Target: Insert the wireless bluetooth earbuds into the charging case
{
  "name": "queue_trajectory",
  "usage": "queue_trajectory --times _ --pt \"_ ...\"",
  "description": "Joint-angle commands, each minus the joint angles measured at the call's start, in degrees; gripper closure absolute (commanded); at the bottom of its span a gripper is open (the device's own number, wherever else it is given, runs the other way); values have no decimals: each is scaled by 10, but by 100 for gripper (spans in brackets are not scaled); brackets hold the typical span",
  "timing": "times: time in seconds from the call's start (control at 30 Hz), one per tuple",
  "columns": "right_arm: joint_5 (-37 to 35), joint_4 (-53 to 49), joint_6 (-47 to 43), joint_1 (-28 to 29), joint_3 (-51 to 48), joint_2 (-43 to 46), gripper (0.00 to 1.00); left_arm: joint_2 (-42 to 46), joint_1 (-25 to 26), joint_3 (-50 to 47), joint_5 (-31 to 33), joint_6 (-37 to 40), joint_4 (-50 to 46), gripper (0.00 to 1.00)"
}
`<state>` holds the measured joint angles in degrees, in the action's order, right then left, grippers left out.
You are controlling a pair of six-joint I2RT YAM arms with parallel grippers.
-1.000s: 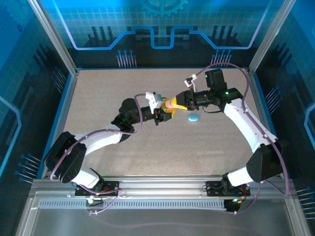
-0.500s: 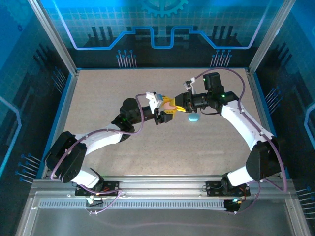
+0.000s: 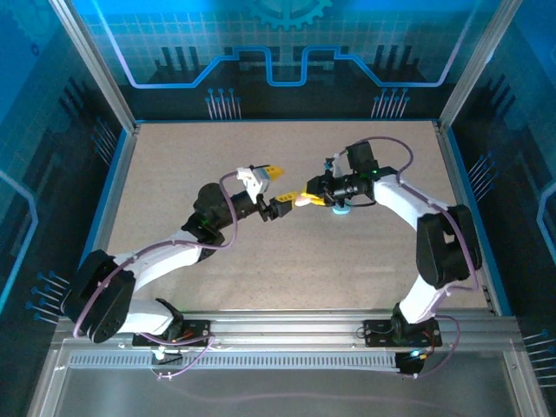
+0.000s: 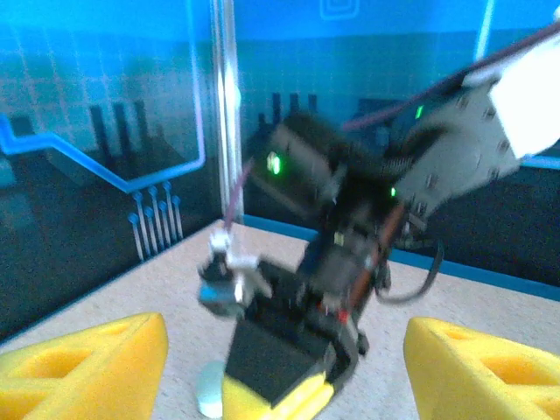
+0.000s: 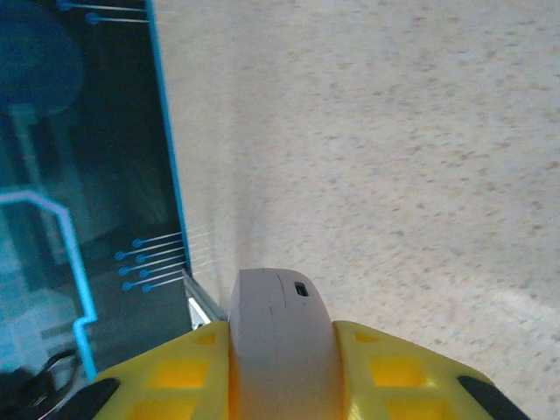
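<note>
Pink charging case [image 5: 280, 332] is pinched by the right gripper [image 3: 308, 199]; the left gripper [image 3: 276, 189] is spread, empty; insertion is judged done.

Table [image 3: 217, 156]: beige, finely speckled. Fingers [image 5: 175, 376]: yellow. Case [image 5: 280, 341]: pale pinkish grey. Second case [image 3: 341, 208]: light blue. Cables [image 3: 239, 221]: purple. Walls [image 3: 278, 43]: blue, grid-patterned.

One pink case [image 5: 280, 337], one teal case [image 3: 342, 209]

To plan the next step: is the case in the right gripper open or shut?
Shut, it seems: the case, clamped in the right gripper, shows only a thin seam, no gap.
</note>
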<state>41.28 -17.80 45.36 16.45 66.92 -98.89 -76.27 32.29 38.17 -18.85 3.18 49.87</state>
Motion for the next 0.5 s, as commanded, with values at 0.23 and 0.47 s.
queue_trajectory --times 0.23,0.47 --pt "-25 61 8 23 -6 -110 79 27 -3 -6 56 25 1 26" --pt "-41 46 -4 30 -15 -138 74 25 -3 1 60 25 -20 25"
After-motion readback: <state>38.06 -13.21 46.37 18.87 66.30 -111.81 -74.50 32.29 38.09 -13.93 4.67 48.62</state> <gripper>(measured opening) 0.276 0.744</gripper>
